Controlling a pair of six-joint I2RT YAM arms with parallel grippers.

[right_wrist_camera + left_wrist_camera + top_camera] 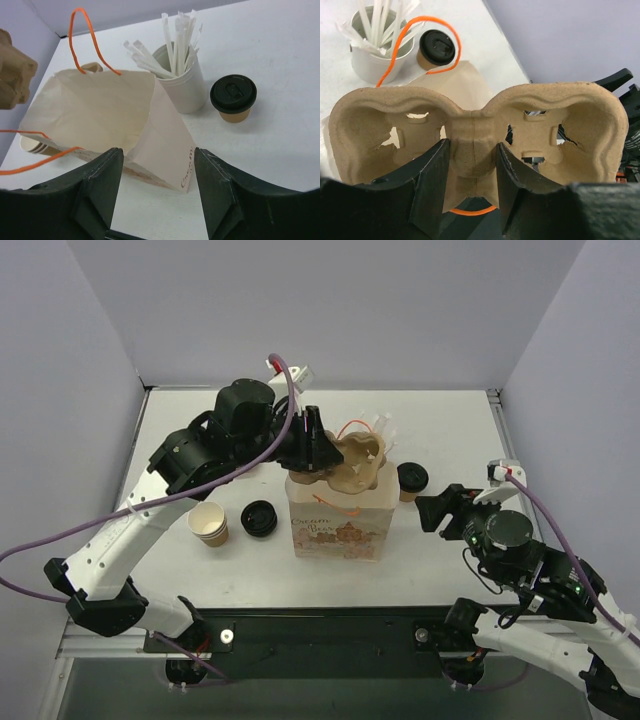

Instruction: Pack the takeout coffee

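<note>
The takeout coffee (411,480), a small brown cup with a black lid, stands on the table just right of the paper bag (335,525); it also shows in the wrist views (436,48) (233,97). My left gripper (318,445) (472,147) is shut on the middle rib of a two-cup pulp carrier (475,125) and holds it over the bag's open mouth. Right of the coffee and nearer the front edge, my right gripper (428,510) (157,155) is open and empty, facing the bag's side (170,140).
A white holder of wrapped straws (385,430) (182,85) stands behind the bag. Left of the bag are a lidless tan cup (210,523) and a loose black lid (259,517). The bag has orange handles (82,40).
</note>
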